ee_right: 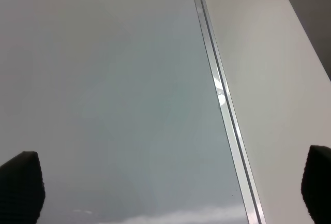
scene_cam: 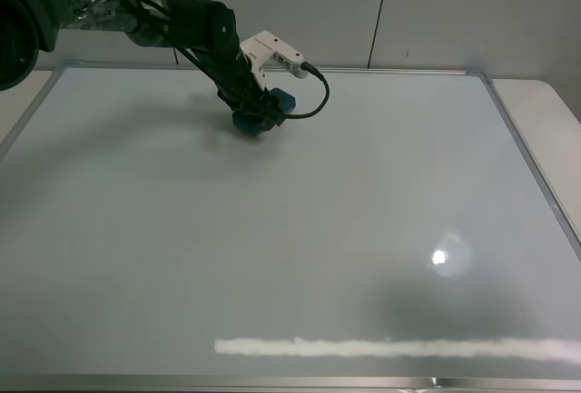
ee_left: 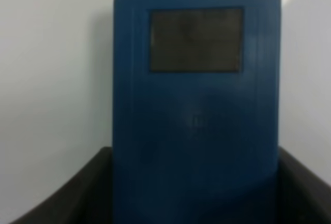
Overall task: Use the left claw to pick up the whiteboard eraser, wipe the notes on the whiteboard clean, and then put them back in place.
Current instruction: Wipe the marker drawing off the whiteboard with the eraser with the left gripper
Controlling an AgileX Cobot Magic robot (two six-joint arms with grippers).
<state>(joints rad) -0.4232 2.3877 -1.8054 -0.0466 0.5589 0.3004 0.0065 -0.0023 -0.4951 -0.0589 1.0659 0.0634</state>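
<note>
The whiteboard eraser (scene_cam: 283,100) sits at the far left-centre of the whiteboard (scene_cam: 290,230), close to the far run of the silver frame (scene_cam: 408,71).

**Exterior high view.**
- The left pincer (scene_cam: 257,107) is pinched on the eraser and comes down on it at a slant from the black left arm (scene_cam: 109,7).
- A white box module (scene_cam: 272,53) sits on the wrist, and a black cable (scene_cam: 320,98) loops from it beside the eraser.
- This view does not show whether the felt base touches the board.
- Open board extends to the near, left and right sides of the eraser. The least room is toward the far frame.
- A bright spot (scene_cam: 439,257) and a pale glare strip (scene_cam: 399,348) lie on the near part of the board.
- A strip of table (scene_cam: 545,103) shows beyond the right frame edge.

**Left wrist view.**
- The eraser fills the centre of the picture, with one dark patch (ee_left: 196,40) on its top face.
- Black fingers (ee_left: 77,198) flank its two long sides, pressed against it.
- White board surrounds the rest of the block.

**Right wrist view.**
- The right pincer (ee_right: 169,185) is spread wide, with one black fingertip at each side of the picture.
- It hangs over the board's edge. The frame runs between the fingertips, with board on one side and table on the other.
</note>
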